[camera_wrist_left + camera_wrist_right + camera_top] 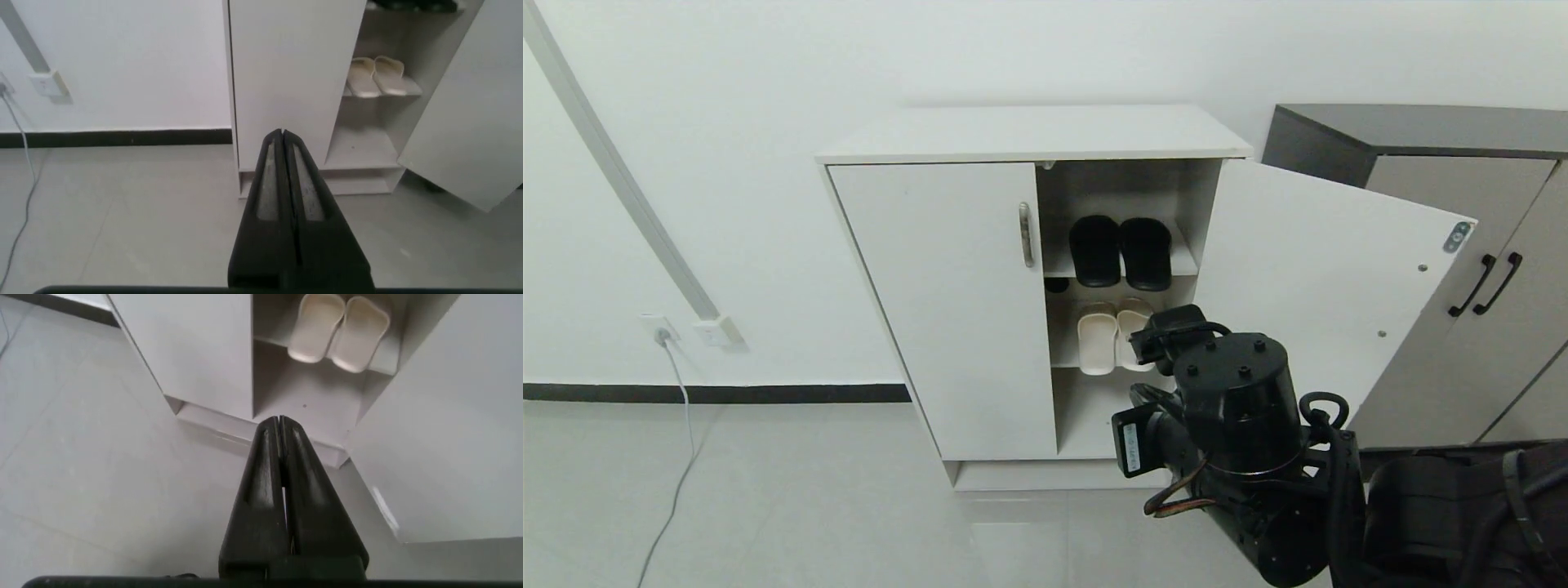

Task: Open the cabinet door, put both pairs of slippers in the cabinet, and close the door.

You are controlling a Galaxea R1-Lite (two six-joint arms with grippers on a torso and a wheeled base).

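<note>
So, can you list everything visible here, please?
cabinet: one, white, at the wall; left door shut, right door open
black slippers: one pair, black, upper shelf inside
white slippers: one pair, cream-white, shelf below
second cabinet: one, grey, right of the white one
wall plates: two, white, low on the wall, left of the cabinet
cable: one, grey, from one plate to the floor
left gripper: one, black, shut, above the floor
right gripper: one, black, shut, before the open compartment
</note>
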